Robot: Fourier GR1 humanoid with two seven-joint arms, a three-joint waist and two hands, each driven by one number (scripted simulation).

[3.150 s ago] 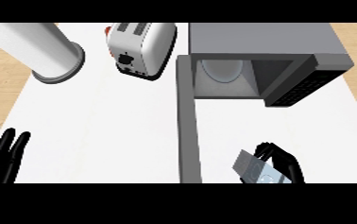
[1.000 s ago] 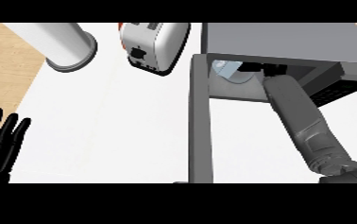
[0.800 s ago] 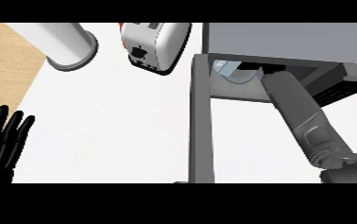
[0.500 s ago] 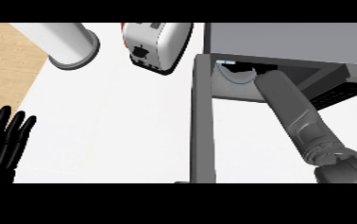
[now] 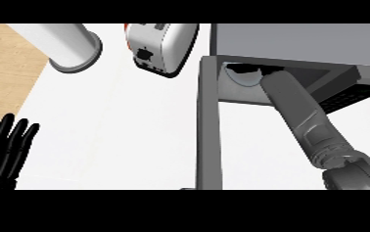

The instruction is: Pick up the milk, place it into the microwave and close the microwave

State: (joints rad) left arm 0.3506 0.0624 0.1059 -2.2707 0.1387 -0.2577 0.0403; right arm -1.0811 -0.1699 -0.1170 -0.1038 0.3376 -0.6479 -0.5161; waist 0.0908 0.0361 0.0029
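Right hand [image 5: 245,69] deep inside grey microwave [image 5: 289,40], door [image 5: 209,128] open

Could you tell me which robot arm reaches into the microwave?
The right forearm, extending into the open microwave; the left robot hand rests open at the lower-left edge.

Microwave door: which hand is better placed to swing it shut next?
Left, probably. The left hand rests open at the lower left, on the outer side of the open door, free to push it. The right forearm reaches into the microwave and must withdraw first.
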